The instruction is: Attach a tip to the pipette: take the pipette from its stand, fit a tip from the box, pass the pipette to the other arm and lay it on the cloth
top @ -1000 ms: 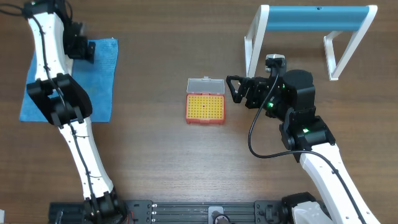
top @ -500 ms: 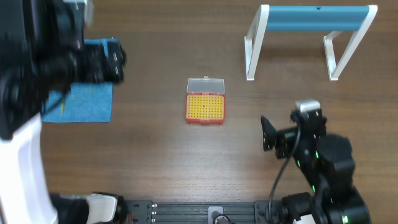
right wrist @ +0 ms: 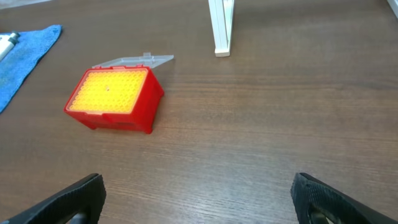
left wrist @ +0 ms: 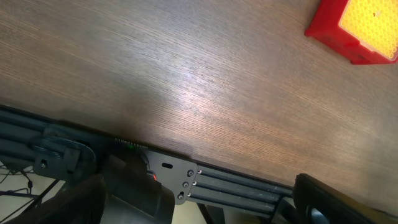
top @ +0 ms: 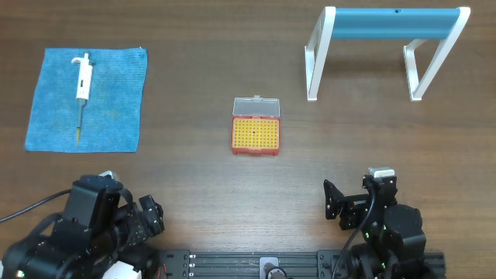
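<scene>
- Blue cloth (top: pixel 116 101) lies well to the left of the tip box (top: pixel 256 134); the pipette (top: pixel 81 81) rests on it, touching nothing else.
- Its long axis runs parallel to the tip box's side edges, slim tip end toward the arm bases.
- Left gripper (left wrist: pixel 196 202) is held high by its base, nearer-left of the tip box, fingers spread and empty.
- Right gripper (right wrist: pixel 199 202) sits nearer-right of the tip box, fingers likewise apart, grasping nothing.
- The pipette lies far-left of both; the left arm is the nearer.
- By my judgement the task looks complete, with no further grasp needed.
</scene>
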